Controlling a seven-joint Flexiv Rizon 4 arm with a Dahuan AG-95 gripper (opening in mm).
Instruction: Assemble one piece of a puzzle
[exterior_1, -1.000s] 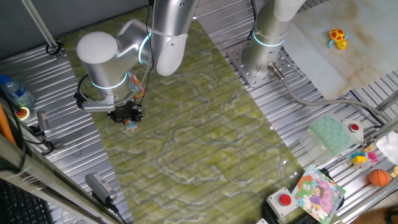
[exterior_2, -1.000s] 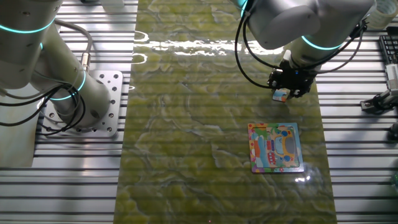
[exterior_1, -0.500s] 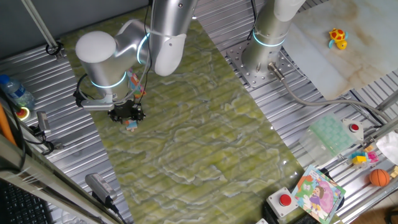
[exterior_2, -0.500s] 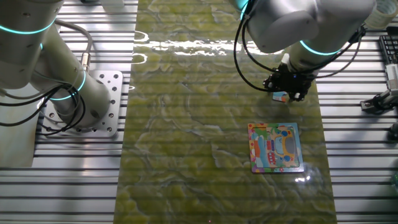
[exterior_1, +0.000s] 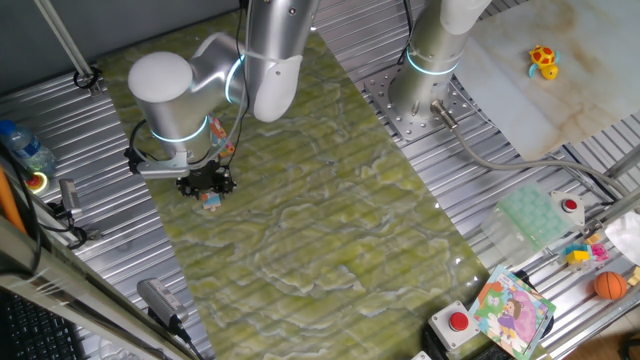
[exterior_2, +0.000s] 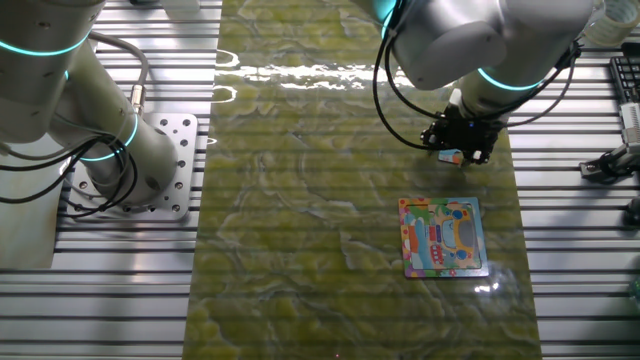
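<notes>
My gripper (exterior_2: 453, 155) hangs over the right side of the green mat, open over the piece (exterior_2: 450, 156), a tiny tan and bluish bit between the black fingers, lying on the mat. It also shows in one fixed view, where the gripper (exterior_1: 209, 195) is over the piece (exterior_1: 211, 201) near the mat's left edge. The puzzle (exterior_2: 444, 236), a small square board with a light-blue border and a colourful cartoon picture, lies flat on the mat a short way nearer the front than the gripper. The puzzle is partly hidden in one fixed view.
A second arm's base (exterior_1: 425, 85) stands on a plate beside the mat. A larger colourful board with a purple figure (exterior_1: 512, 309), red buttons (exterior_1: 458, 322), an orange ball (exterior_1: 609, 286) and a yellow toy (exterior_1: 543, 60) lie off the mat. A water bottle (exterior_1: 25, 148) stands at the left.
The gripper has shifted slightly with the piece not held, and the arm's elbow has swung a little. The puzzle has not moved.
</notes>
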